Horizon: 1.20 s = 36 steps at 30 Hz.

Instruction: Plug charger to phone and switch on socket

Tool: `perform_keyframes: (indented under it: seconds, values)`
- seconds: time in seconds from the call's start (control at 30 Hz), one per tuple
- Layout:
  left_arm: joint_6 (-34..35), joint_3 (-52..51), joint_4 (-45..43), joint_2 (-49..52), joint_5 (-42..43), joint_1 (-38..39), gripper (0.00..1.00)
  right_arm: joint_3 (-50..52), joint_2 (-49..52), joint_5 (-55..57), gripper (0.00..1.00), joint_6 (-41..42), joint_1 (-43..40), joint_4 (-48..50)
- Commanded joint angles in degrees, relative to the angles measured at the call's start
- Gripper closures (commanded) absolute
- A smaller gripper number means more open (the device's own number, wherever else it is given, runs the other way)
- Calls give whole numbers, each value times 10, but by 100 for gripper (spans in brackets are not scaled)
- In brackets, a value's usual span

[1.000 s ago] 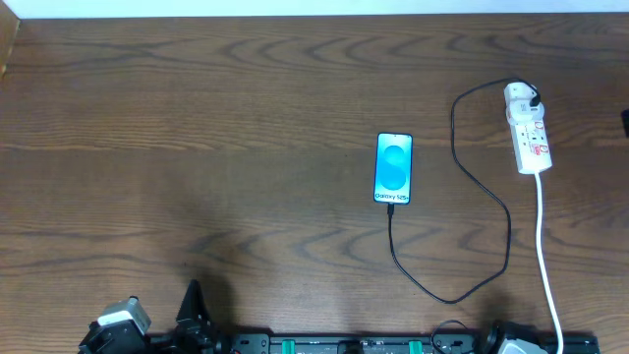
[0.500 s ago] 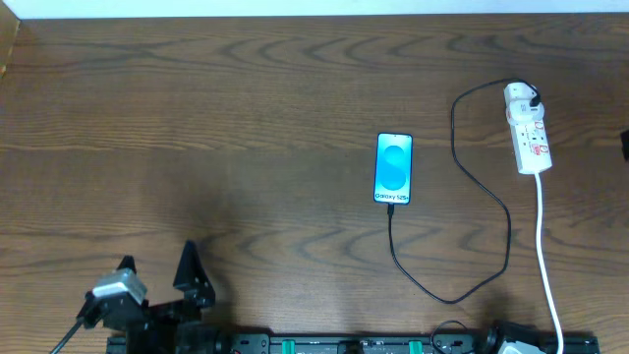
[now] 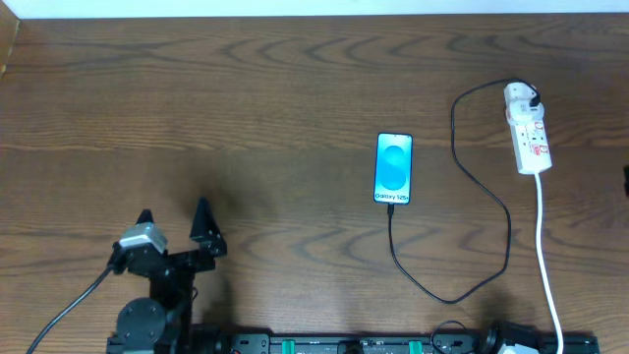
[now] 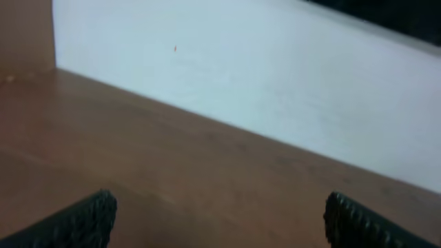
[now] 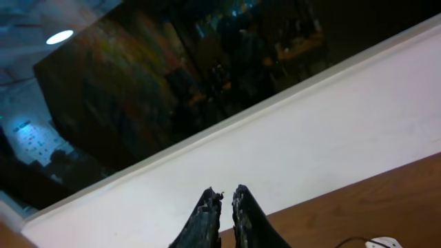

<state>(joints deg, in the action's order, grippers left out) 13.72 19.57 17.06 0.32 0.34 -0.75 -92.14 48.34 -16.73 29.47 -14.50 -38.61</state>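
The phone (image 3: 394, 168) lies flat mid-table, its turquoise screen up and the "Galaxy" text at its near end. The black charger cable (image 3: 452, 298) runs from that near end, where its tip meets the phone, loops right and up to its plug (image 3: 528, 95) in the top of the white socket strip (image 3: 532, 138). My left gripper (image 3: 175, 216) is open and empty at the near left, far from the phone; in the left wrist view (image 4: 220, 224) only bare table shows between its fingers. My right gripper (image 5: 227, 196) is shut and empty, pointing at the white back wall.
The strip's white cord (image 3: 546, 256) runs down to the near right edge. A white wall borders the table's far side (image 3: 314, 8). A dark shape (image 3: 626, 177) shows at the right edge. A white object with a black cable (image 5: 382, 242) peeks in low right of the right wrist view.
My left arm has come forward from the near edge onto the table, gripper open throughout. The dark shape at the right edge has slid toward the near side. Phone, cable and strip are unmoved.
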Motion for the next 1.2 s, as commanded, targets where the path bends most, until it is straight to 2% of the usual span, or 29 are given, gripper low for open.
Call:
perform_keyframes:
  seconds: [0.0, 0.2, 0.4, 0.73, 0.9, 1.03, 1.17]
  values:
    - [3, -47, -58, -2, 7, -3, 4, -2, -12, 3, 93, -9, 13, 1]
    - [3, -118, -149, -2, 7, -3, 4, -2, -23, 8, 92, -9, 22, 0]
    - [3, -167, -189, -2, 7, -3, 4, -2, -26, 7, 92, -9, 22, 0]
    - [3, -193, -187, -1, 40, -3, 4, -2, -27, 7, 92, -9, 22, 0]
    - [-14, -193, -181, -1, 39, -3, 4, -2, -27, 7, 92, -9, 22, 0]
    - [-16, -193, -127, -1, 13, -3, 4, -2, -27, 7, 92, -9, 22, 0]
    - [-16, -193, -130, 14, 9, -3, 4, -2, -27, 7, 92, -9, 22, -1]
